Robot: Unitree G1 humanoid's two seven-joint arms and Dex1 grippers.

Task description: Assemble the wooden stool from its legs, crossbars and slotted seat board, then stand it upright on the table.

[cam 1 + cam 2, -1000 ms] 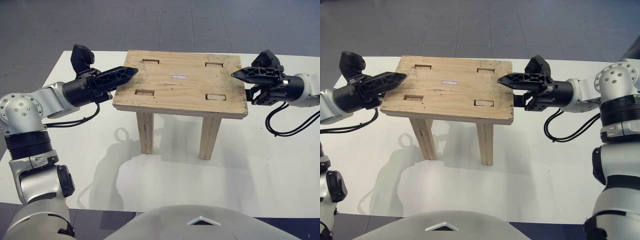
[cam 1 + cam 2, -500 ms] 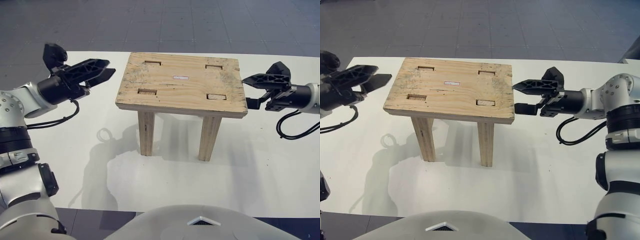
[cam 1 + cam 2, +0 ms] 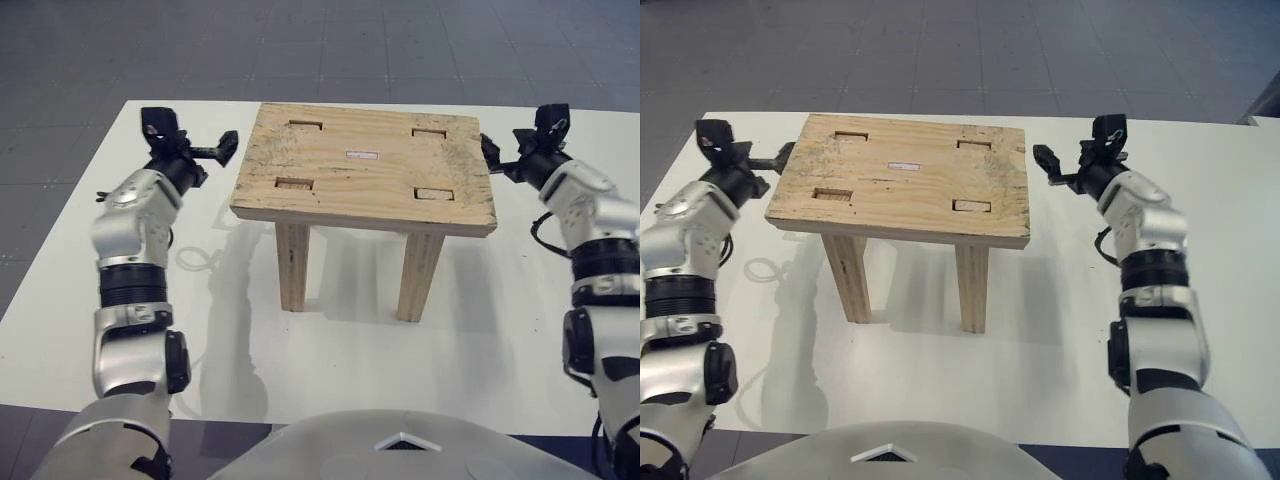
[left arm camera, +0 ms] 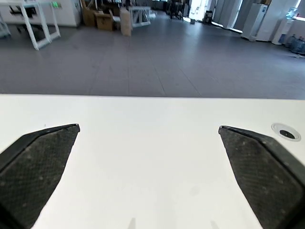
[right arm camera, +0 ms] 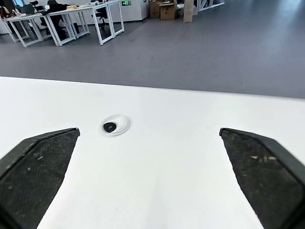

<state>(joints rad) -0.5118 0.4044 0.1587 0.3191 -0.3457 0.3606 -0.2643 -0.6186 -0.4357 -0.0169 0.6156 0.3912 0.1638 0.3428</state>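
Table (image 3: 330, 360), white, spans both head views, with grey tiled floor (image 3: 330, 40) past its far edge. Stool (image 3: 380, 205) stands upright near the middle of the table, fully put together. Its seat (image 3: 910, 190) is level on top. Two front legs (image 3: 291, 265) reach down to the table surface, and what lies behind them under the seat cannot be made out. Four rectangular slots (image 3: 292, 184) sit near the seat's corners, and a small pale label (image 3: 359, 155) lies in the middle between them.

The left gripper (image 3: 190, 133) hovers just off the seat's left edge, lower than the seat, with a gap between it and the wood. In the left wrist view its fingers (image 4: 38, 157) are spread wide, with nothing but bare table between them. The right gripper (image 3: 522, 135) hovers just off the seat's right edge, also clear of the wood. Its fingers (image 5: 40, 160) are likewise wide apart and hold nothing.

A round grommet (image 5: 115, 125) is set in the table beyond the right gripper. The same one shows beyond the left.
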